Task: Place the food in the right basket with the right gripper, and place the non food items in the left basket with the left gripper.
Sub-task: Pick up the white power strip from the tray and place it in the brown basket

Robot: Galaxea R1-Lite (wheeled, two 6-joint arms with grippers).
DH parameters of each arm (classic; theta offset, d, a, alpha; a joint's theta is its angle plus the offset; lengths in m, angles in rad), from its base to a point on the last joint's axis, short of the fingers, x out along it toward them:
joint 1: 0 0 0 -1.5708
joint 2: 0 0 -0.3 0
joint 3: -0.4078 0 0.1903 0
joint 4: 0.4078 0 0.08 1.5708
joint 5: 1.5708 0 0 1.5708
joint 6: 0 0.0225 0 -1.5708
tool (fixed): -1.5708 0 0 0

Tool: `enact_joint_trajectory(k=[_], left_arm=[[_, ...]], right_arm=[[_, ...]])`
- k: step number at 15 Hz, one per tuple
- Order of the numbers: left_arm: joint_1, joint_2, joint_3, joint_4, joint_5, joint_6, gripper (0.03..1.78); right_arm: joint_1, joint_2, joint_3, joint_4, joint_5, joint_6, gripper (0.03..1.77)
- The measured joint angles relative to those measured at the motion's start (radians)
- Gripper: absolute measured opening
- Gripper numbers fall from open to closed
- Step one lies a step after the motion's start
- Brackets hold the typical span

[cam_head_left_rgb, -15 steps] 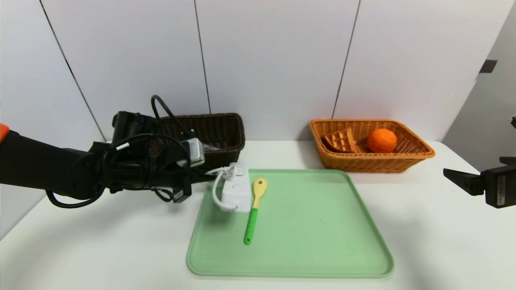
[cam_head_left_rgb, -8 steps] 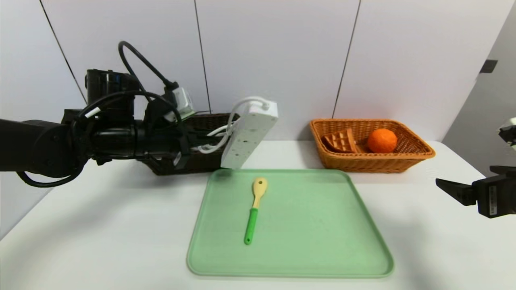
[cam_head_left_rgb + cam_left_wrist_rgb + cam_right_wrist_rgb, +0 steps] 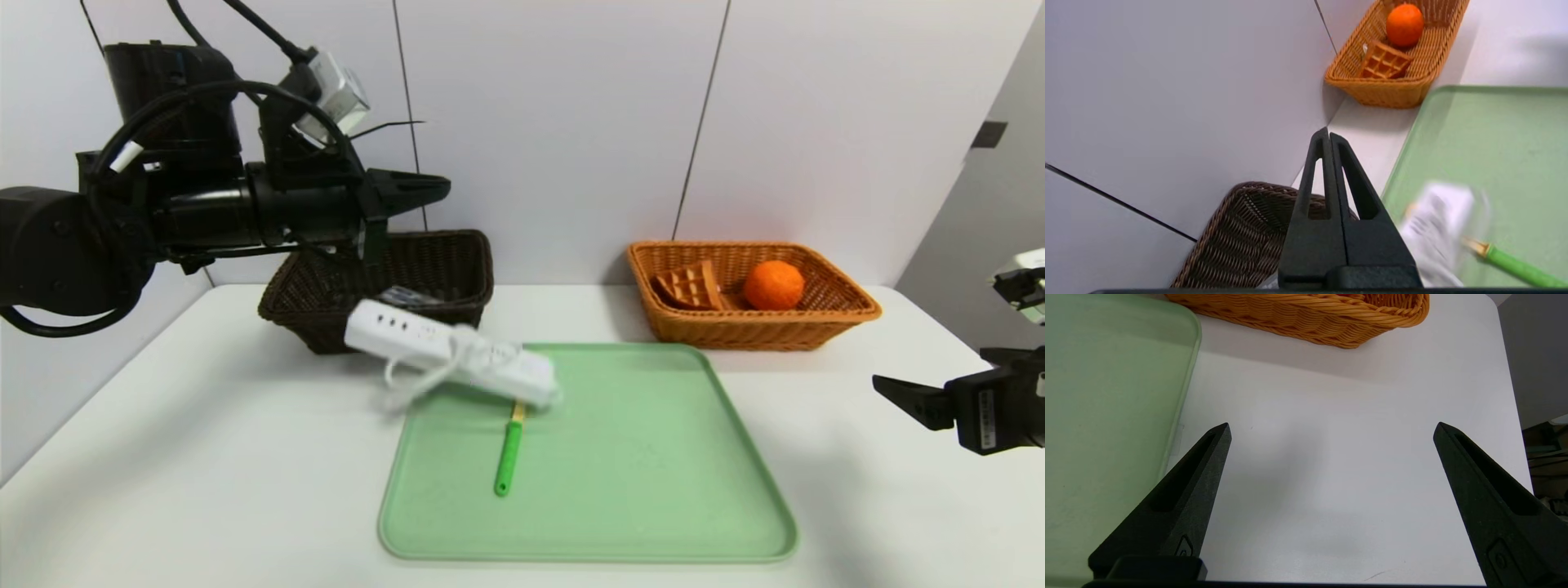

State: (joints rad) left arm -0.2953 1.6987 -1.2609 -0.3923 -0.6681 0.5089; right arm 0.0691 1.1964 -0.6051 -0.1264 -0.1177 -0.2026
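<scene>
A white power strip [image 3: 453, 363] with its cord shows blurred, falling slantwise over the far left corner of the green tray [image 3: 653, 457], free of any grip; it shows as a white smear [image 3: 1437, 228] in the left wrist view. My left gripper [image 3: 445, 185] is shut on nothing, raised high above the dark left basket [image 3: 441, 261]. A spoon with a green handle [image 3: 508, 457] lies on the tray, its bowl hidden under the strip. The orange right basket [image 3: 735, 331] holds an orange [image 3: 773, 285] and a waffle [image 3: 690, 286]. My right gripper [image 3: 1331, 428] hovers open over bare table right of the tray.
Both baskets stand against the white back wall. A small object lies inside the dark basket, partly hidden. The tray's edge [image 3: 1184, 396] runs close beside my right gripper, and the white table's right edge [image 3: 1515, 416] is near it.
My left arm lifted the power strip off the tray and kept rising; the strip slipped out and dropped back toward the tray's far left corner, over the spoon's bowl. My right arm drifted slightly.
</scene>
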Motion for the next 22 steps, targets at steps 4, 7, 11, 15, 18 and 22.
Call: enact_joint_trajectory(k=[4,7,11,15,18,22], left_arm=[[-0.004,-0.011,-0.045,-0.003,0.001,-0.043,0.04],[-0.003,-0.018,-0.051,-0.002,0.002,-0.043,0.04],[-0.003,-0.035,-0.032,0.004,0.005,-0.044,0.04],[-0.005,-0.085,0.077,0.004,0.056,-0.059,0.04],[-0.014,-0.134,0.139,0.008,0.163,-0.096,0.37],[-0.027,-0.193,0.241,-0.004,0.23,-0.119,0.91]], right_arm=[[0.017,0.001,0.005,0.0,-0.001,0.002,1.71],[0.028,0.0,0.005,0.0,-0.001,0.001,1.71],[0.03,-0.004,0.006,0.0,-0.003,0.002,1.71],[0.03,-0.009,0.013,0.0,-0.003,0.002,1.71],[0.03,-0.013,0.029,-0.027,-0.003,0.0,1.71],[0.03,-0.016,0.065,-0.073,-0.003,-0.004,1.71]])
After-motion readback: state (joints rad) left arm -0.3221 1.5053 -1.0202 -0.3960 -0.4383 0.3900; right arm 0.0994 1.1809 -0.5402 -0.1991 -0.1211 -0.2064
